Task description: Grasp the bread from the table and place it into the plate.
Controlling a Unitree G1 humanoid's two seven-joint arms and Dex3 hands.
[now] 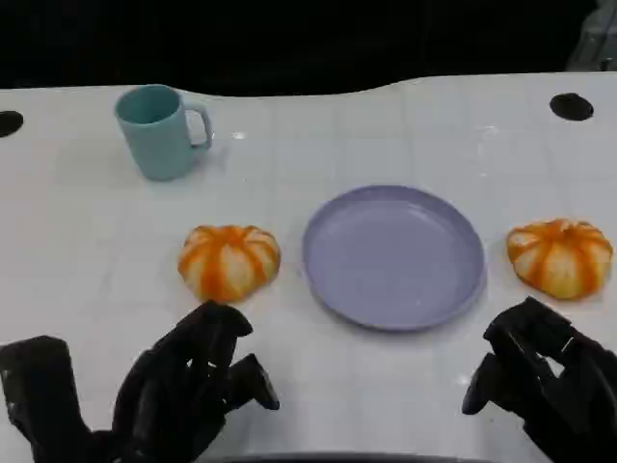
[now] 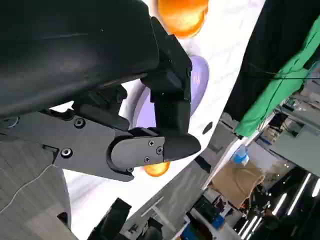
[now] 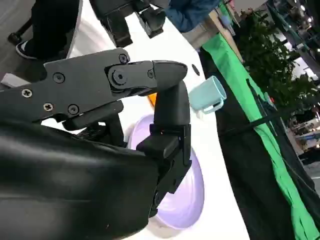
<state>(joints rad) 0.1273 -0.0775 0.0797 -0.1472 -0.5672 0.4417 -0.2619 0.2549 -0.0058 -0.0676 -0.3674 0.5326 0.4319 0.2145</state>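
Right hand (image 1: 545, 381) cut off below

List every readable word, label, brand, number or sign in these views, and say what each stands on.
None can be read.
The teal mug, the purple plate, both orange-striped breads and the white table are plain.
Clutter behind the table in the left wrist view is too blurred to read.

Head camera looks steeply down at the white bench (image 1: 87, 251) from close above. Both wrist cameras sit tight behind their robot hands, rolled sideways. All three views share the round lavender plate (image 1: 393, 256).
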